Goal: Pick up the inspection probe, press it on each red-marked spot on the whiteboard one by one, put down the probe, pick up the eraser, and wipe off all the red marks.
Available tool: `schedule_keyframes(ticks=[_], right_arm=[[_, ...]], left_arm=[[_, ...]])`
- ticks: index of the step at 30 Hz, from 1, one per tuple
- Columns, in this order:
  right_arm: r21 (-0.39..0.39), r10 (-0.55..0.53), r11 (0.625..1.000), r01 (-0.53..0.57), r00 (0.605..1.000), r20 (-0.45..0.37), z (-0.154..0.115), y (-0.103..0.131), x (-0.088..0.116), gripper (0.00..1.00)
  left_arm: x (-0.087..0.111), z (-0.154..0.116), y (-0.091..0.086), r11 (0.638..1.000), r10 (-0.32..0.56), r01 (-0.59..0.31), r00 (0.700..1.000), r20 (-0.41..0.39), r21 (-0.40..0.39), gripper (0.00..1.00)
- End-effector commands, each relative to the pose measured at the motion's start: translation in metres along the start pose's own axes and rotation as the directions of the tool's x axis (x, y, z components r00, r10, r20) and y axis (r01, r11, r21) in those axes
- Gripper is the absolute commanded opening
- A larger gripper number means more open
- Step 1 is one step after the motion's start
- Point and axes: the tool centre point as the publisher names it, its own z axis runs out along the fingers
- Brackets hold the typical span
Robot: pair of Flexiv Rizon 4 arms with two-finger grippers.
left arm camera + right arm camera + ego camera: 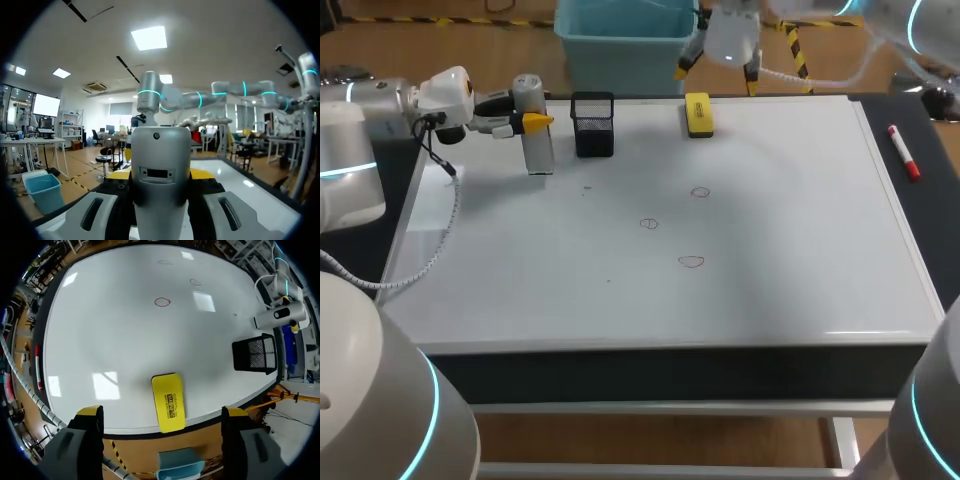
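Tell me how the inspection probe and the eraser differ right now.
The inspection probe is grey and tall; the eraser is yellow and flat. The probe stands upright, while the eraser lies on the whiteboard. The left gripper is shut on the probe; the eraser is untouched, with the open right gripper near it. Both are near the whiteboard's far edge, either side of the black mesh holder.

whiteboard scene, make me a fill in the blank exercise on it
The left hand grips the ____ upright beside the black mesh cup.
The whiteboard bears ____ red marks.
The right hand, with the yellow eraser ahead of it, is ____.
Missing: inspection probe; three; open.
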Motion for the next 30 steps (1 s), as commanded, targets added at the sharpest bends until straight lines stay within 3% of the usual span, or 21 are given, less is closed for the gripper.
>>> schedule_keyframes(ticks=[1, 18, 30], right_arm=[[0.019, 0.030, 0.999, -0.029, 0.998, -0.051, 0.005, 0.001, -0.003, 1.00], [0.019, 0.030, 0.999, -0.029, 0.998, -0.051, 0.005, 0.001, -0.003, 1.00], [-0.069, -0.140, 0.989, 0.133, 0.984, -0.112, 0.050, 0.004, -0.013, 1.00]], left_arm=[[0.000, 0.000, 0.000, 1.000, 0.002, -0.002, 1.000, 0.000, 0.002, 0.00], [0.000, 0.000, 0.000, 1.000, 0.002, -0.002, 1.000, 0.000, 0.002, 0.00], [0.000, 0.000, 0.000, 1.000, 0.002, -0.002, 1.000, 0.000, 0.002, 0.00]])
